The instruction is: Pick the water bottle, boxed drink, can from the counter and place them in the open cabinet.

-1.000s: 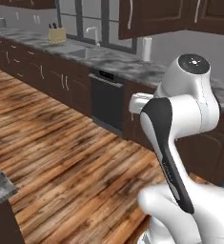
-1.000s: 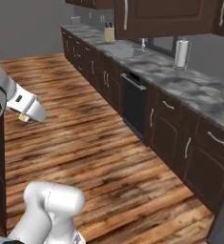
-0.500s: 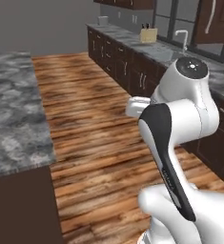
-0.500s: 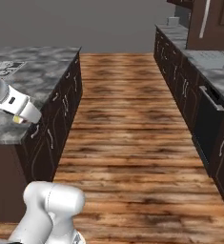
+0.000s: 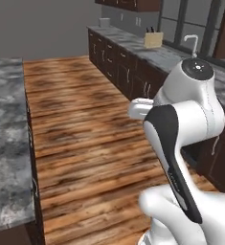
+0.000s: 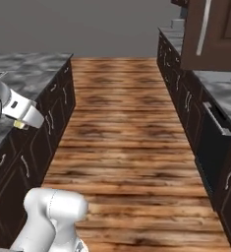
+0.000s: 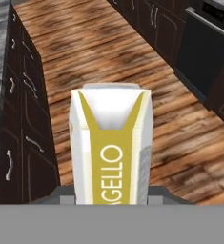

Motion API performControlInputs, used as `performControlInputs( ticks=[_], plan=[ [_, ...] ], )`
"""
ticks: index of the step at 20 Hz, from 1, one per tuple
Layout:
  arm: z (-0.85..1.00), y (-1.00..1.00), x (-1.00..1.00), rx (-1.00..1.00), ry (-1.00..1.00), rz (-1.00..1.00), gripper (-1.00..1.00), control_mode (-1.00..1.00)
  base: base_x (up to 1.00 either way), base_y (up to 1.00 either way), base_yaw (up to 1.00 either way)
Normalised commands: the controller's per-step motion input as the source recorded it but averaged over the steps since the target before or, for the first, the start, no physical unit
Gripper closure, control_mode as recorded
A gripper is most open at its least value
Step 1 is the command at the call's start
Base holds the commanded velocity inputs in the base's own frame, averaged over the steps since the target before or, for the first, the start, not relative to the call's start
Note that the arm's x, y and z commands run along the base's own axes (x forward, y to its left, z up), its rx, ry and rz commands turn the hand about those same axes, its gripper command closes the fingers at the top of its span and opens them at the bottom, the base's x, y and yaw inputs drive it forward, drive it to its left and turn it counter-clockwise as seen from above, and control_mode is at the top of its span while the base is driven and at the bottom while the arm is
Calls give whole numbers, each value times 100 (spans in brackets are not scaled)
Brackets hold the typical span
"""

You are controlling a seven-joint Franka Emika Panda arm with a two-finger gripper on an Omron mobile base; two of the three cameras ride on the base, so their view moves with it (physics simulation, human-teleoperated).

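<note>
Your small cream and pale-yellow boxed drink (image 7: 111, 147), a rectangular carton with white lettering on mustard, sits clenched in the two-finger gripper (image 7: 111, 198), carried in the air above the wooden plank floor (image 7: 132, 71). In the right base view a sliver of pale yellow shows at the tip of the white hand (image 6: 21, 124).

Change: the base has swung round. A second ago both base views faced a long run of dark lower cabinets; now they look down the aisle, with the grey marbled stone counter (image 5: 6, 143) to the arm's left of the carton. The carton itself rides as before, so read this as transport mid-drive, not placing.

Beyond the carton to the right, a dark reddish-brown wall cabinet door (image 6: 213, 34) hangs at the right base view's upper corner; you cannot tell whether it belongs to the open cabinet.

Hidden: fingertips are cut off by the lower edge of the hand view; lettering is cropped.
</note>
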Motion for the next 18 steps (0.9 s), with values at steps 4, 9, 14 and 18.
performControlInputs(
  ticks=[4,9,14,18],
  plan=[
    [0,0,0,0,0,0,100,100,100,-1,3],
    [0,0,0,0,0,0,100,100,100,-5,3],
    [0,0,0,0,0,0,100,100,100,-19,3],
    [0,0,0,0,0,0,100,100,100,-17,3]
  ],
)
